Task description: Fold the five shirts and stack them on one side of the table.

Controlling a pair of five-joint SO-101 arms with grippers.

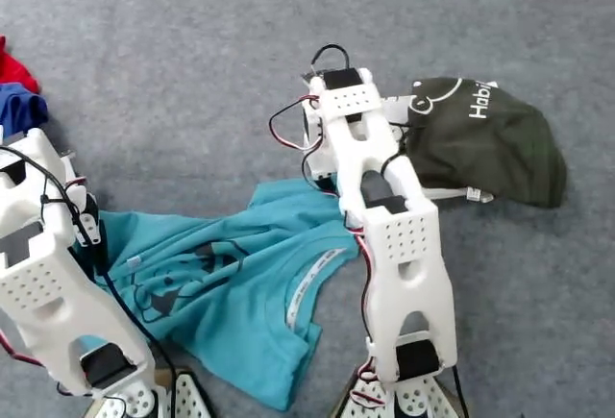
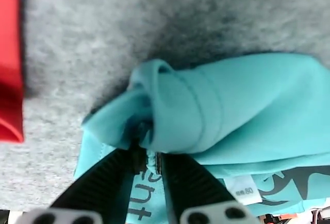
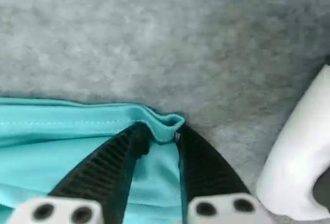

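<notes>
A teal shirt [image 1: 226, 283] lies crumpled on the grey table between the two arms. My left gripper [image 2: 146, 154] is shut on a bunched fold of the teal shirt [image 2: 206, 110] at its left edge. My right gripper [image 3: 161, 134] is shut on the hem of the teal shirt [image 3: 62, 141] at its far right corner. A dark green shirt [image 1: 485, 139] lies folded at the right of the table. A red shirt [image 1: 13, 70] and a blue shirt [image 1: 21, 109] sit at the far left edge.
The red shirt [image 2: 10, 64] lies close beside my left gripper. The grey felt table [image 1: 192, 72] is bare at the back. The right arm's white body [image 1: 384, 235] stands between the teal shirt and the dark green one.
</notes>
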